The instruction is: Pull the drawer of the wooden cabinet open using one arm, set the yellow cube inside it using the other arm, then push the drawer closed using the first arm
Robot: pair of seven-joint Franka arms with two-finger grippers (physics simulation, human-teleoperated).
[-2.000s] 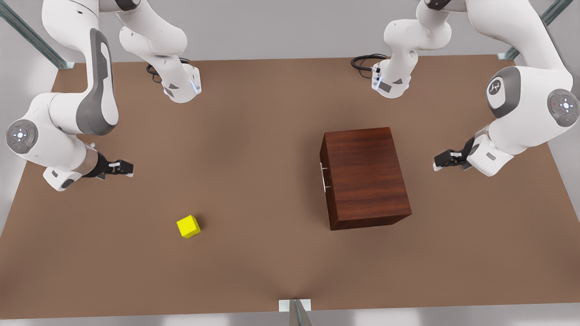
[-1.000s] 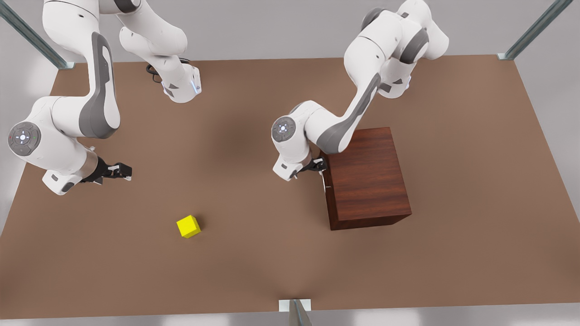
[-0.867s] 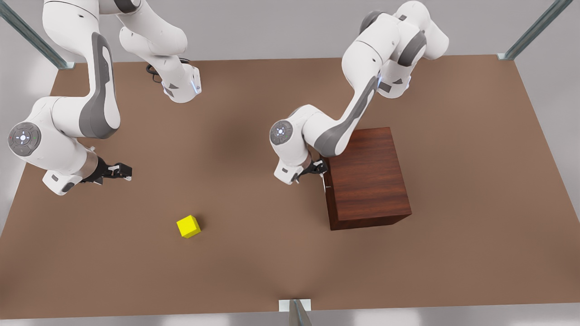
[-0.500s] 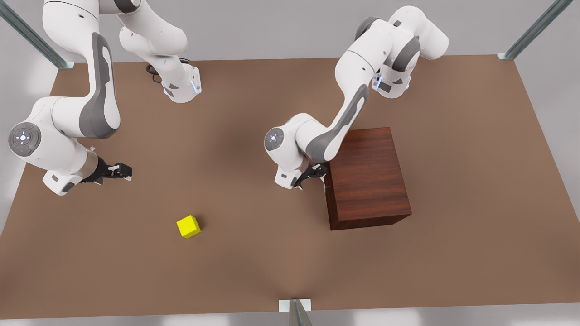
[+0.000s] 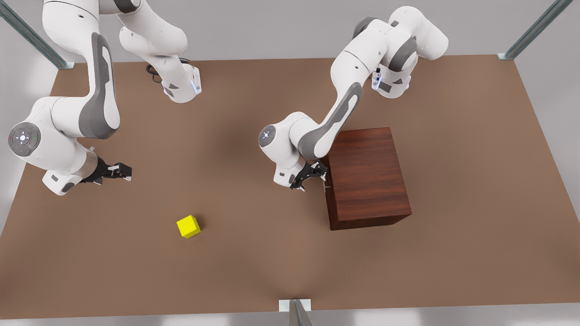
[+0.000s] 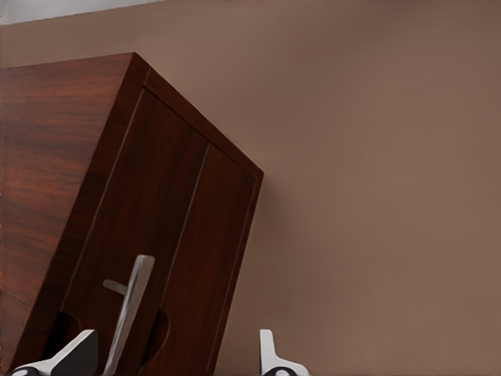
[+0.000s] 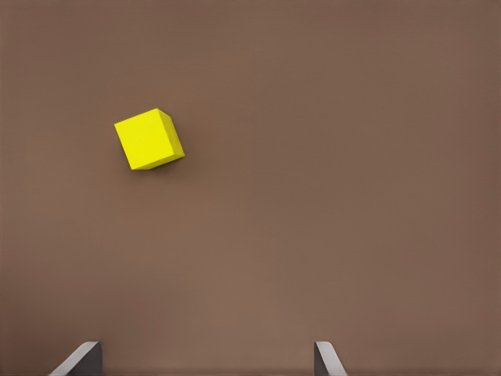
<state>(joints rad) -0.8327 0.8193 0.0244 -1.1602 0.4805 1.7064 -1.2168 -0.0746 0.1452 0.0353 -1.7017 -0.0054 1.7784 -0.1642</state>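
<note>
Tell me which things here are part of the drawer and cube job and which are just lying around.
Part of the job:
wooden cabinet
drawer, shut, with its handle
yellow cube
left gripper, open at the handle
right gripper, open, waiting

Just lying about:
black cables by the arm bases

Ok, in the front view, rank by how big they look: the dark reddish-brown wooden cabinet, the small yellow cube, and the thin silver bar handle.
1. Dark reddish-brown wooden cabinet
2. Small yellow cube
3. Thin silver bar handle, partly hidden by the left gripper

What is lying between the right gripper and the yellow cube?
Nothing: bare brown table separates the open right gripper from the yellow cube, as the right wrist view shows.
</note>
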